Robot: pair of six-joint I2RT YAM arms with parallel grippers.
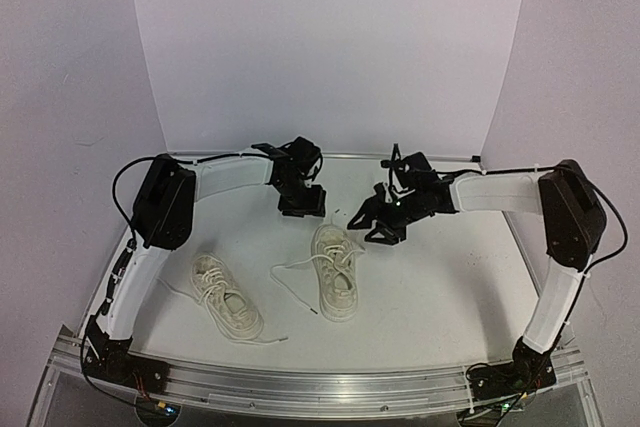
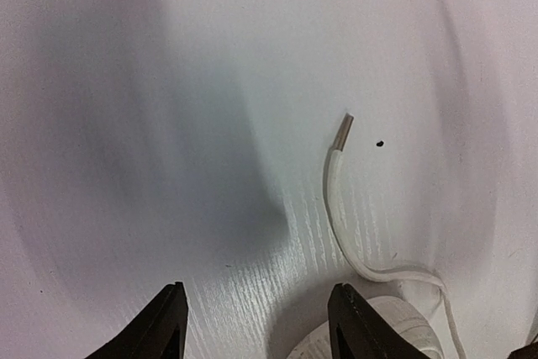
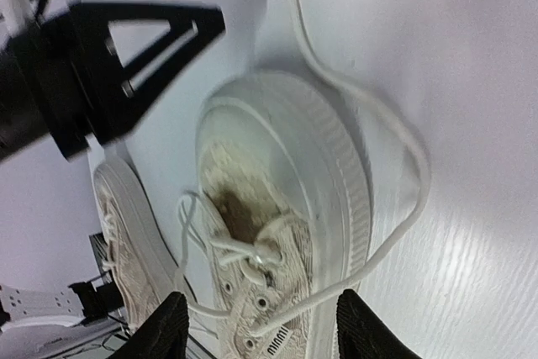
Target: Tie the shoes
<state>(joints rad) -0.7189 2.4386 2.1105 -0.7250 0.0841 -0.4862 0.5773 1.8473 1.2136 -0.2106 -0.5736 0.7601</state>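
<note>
The shoes, two small cream canvas sneakers, lie untied on the white table [image 1: 450,277]. The middle sneaker [image 1: 335,272] points its toe away from my bases, and the left sneaker [image 1: 228,297] sits angled, apart from it, nearer my left arm. Thin white laces trail off both. One lace [image 2: 334,199] curls past the middle sneaker's smooth rubber toe cap [image 3: 286,124] and ends in a small, stiff, metal-looking aglet [image 2: 343,132] lying flat on the table. My left gripper [image 2: 256,300] hangs just beyond that toe, fingers spread with nothing between them. My right gripper [image 3: 262,300] hovers over the same toe from the other side, also spread and empty. The lace is limp and lies tight against a faintly grained, slick surface, so I judge my tips could skate over it or jam into the table. The sneaker looks light, so a tug on the lace may drag the whole shoe or draw the lace back through the eyelets [image 3: 262,300]. My two grippers are near each other and could clash. The canvas is coarse weave with a brownish smudge, and the sole band is ribbed.
</note>
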